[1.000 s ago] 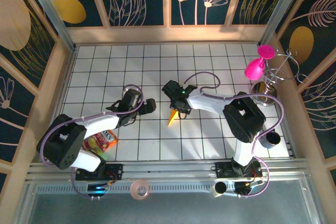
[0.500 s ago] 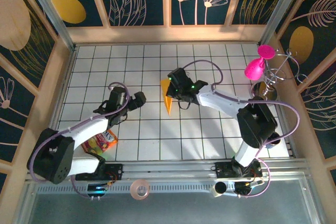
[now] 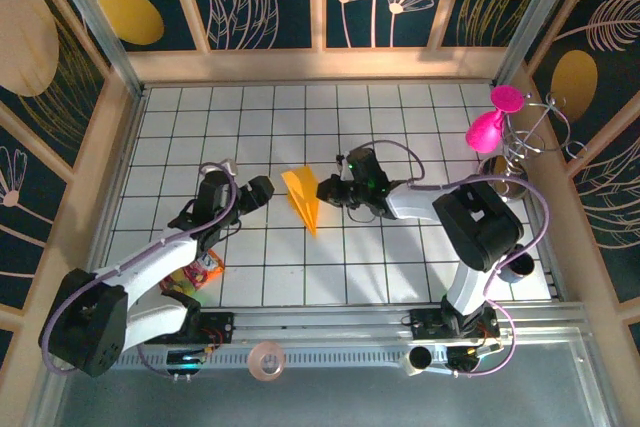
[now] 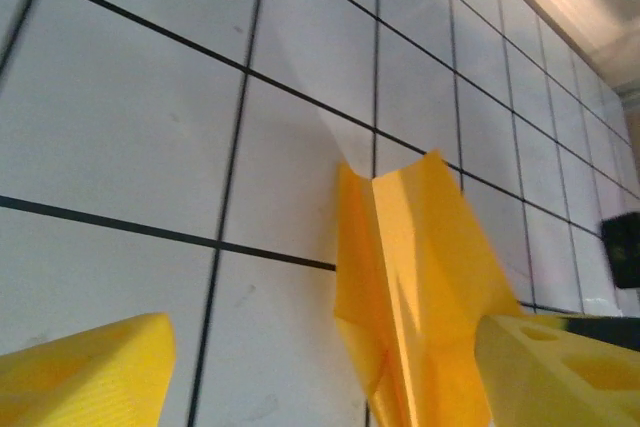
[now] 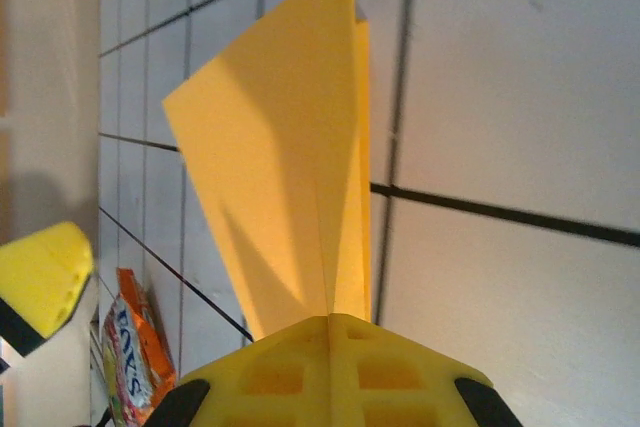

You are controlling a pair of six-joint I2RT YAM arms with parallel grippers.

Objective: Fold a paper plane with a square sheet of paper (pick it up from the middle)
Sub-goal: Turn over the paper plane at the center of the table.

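**Desk:** Item one: any writing?

**Operator:** One lot. The snack packet (image 5: 132, 345), orange and red with multicoloured print, carries large white letters. In my right wrist view they read roughly "AYS". I see no lettering on the paper.

**Desk:** Item two: the task piece, heading and axis?

**Operator:** The paper plane (image 3: 303, 198) is near the middle of the white-tiled bench (image 3: 400, 247). In my top view its long axis runs from far-left to near-right. The sharp tip points towards the near edge and the broad tail towards the back wall.

**Desk:** Appearance?

**Operator:** Plain orange-yellow, a narrow kite shape with one centre crease. In my left wrist view the two wings rise in a shallow V. I cannot tell whether its keel touches the tiles.

**Desk:** Item three: the grippers?

**Operator:** The right gripper (image 3: 329, 190) is clamped on the plane's right side, and the paper comes straight out from between its closed fingers. The left gripper (image 3: 262, 191) is just left of the plane with its jaws wide. The paper sits beyond its fingertips (image 4: 92, 369), close to the right-hand one.
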